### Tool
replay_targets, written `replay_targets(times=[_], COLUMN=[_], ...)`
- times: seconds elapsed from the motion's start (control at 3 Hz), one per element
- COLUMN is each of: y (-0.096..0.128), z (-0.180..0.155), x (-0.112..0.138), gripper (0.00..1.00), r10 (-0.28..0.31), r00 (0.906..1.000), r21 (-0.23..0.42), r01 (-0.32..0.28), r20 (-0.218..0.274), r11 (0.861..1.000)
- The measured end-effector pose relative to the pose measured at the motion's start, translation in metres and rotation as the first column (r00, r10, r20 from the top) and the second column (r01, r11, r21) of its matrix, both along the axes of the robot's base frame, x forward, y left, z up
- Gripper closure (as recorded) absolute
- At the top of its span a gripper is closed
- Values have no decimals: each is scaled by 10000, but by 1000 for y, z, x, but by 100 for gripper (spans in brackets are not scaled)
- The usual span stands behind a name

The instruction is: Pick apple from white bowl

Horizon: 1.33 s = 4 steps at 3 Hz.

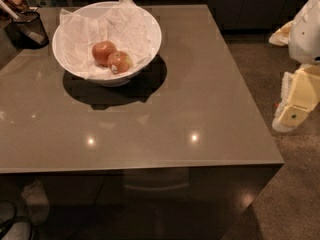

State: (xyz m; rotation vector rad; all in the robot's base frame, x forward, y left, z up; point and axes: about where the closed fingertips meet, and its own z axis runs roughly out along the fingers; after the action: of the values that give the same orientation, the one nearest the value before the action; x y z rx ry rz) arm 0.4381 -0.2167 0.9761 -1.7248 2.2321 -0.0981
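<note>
The white bowl, wide and lined with crumpled white paper, stands at the far left of the grey-brown table. Two apples lie in it side by side. The apple on the right is red with a yellowish-green patch and a small pale sticker. The evenly red apple touches it on the left. My gripper, cream-coloured, hangs beyond the table's right edge, far to the right of the bowl and holding nothing that shows.
A dark mesh cup stands at the table's far left corner, beside the bowl. My white arm shows at the right edge above the gripper. Speckled floor lies to the right of the table.
</note>
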Motion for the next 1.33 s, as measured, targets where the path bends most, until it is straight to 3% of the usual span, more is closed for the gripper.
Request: replay_targets(times=[0.67,1.0,1.33], y=[11,31,56], z=[2,7,11], x=[8,24,36], gripper=[0,0,0], r10=[29,385,1132], r00=[9997,9984,9928], r21=[139,142,46], r01=[-25,-380,-1131], r20=[-255,-415,-380], r11=[9999,9992,9936])
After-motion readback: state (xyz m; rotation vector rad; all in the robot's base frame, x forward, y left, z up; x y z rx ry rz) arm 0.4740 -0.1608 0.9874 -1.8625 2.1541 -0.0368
